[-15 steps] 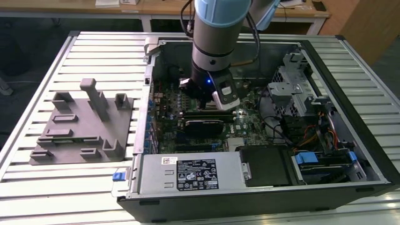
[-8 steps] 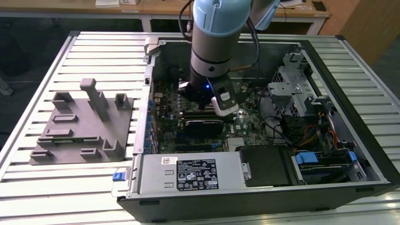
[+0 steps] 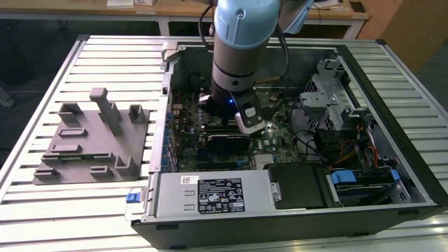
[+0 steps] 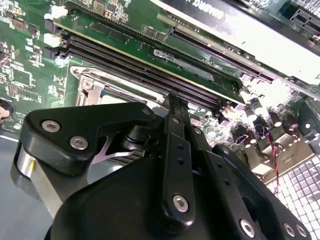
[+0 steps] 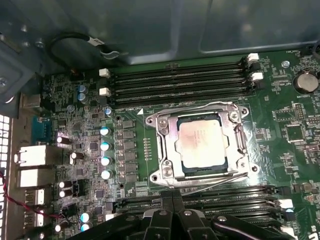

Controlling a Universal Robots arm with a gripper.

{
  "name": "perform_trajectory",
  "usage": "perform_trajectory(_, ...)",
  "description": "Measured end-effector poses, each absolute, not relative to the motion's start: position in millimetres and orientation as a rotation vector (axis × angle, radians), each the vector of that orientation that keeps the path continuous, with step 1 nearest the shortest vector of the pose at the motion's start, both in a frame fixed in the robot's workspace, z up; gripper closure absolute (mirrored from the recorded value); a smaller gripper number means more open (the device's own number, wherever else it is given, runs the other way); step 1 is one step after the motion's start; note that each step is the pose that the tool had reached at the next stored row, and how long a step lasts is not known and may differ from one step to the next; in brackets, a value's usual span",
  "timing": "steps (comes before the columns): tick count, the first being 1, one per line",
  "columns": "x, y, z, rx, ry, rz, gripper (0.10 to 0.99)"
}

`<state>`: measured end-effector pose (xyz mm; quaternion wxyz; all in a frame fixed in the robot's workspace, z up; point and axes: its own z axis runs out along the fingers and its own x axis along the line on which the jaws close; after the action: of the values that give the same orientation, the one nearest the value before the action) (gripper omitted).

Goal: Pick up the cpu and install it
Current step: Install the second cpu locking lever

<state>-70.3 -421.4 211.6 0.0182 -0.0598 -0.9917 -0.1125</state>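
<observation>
silvery cpu [image 5: 204,144] is being seen seated in the socket [image 5: 165,131] — just beyond the gripper [image 5: 173,200], whose fingers are being held together, empty.

One cpu [image 5: 203,143]; one socket [image 5: 165,150]; one grey fixture [image 3: 91,139].

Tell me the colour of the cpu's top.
Pale silvery-white, slightly warm under the light; the cpu sits within the metal socket frame, clearest in the first wrist view.
</observation>
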Motion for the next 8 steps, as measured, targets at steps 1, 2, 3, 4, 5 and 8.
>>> perform_trajectory(1, -70.8, -421.4, 210.8, -0.185, -3.08, -0.35, 0.98)
perform_trajectory(2, -71.5, -421.5, 210.0, -0.185, -3.079, -0.352, 0.98)
perform_trajectory(3, -72.2, -421.5, 209.3, -0.185, -3.079, -0.354, 0.98)
perform_trajectory(4, -72.9, -421.5, 208.5, -0.184, -3.079, -0.358, 0.98)
perform_trajectory(5, -73.4, -421.4, 207.8, -0.184, -3.078, -0.361, 0.98)
perform_trajectory(8, -74.4, -421.5, 206.6, -0.183, -3.074, -0.384, 0.98)
